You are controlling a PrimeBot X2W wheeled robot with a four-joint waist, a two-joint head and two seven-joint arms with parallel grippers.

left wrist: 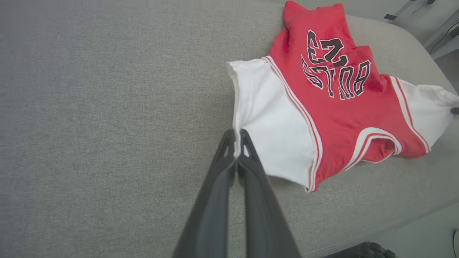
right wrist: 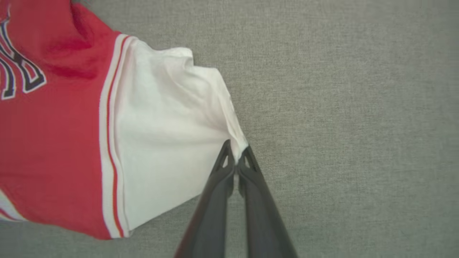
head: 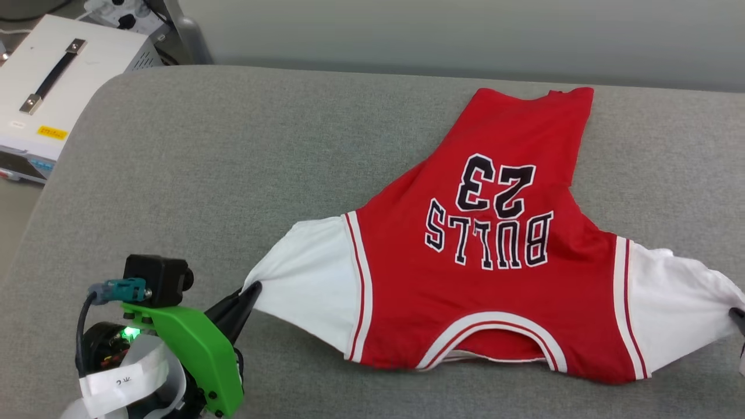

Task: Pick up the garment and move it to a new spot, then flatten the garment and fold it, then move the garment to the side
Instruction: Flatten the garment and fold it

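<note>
Now, the garment (head: 489, 291) lies spread on the grey tabletop (head: 233, 145), right of centre, lettering and 23 facing up, collar nearest the robot. The left gripper (left wrist: 236, 145) is clamped on the edge of one white sleeve, and the right gripper (right wrist: 236, 156) is pinched tight on the other sleeve's edge.

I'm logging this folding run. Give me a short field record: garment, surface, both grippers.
garment: red jersey, number side up, neckline nearest the robot
surface: grey fabric pad, jersey spread on it
left gripper: shut on one white sleeve, at its edge
right gripper: shut on the other sleeve, at its edge
off the pad: white box with black handle
</note>
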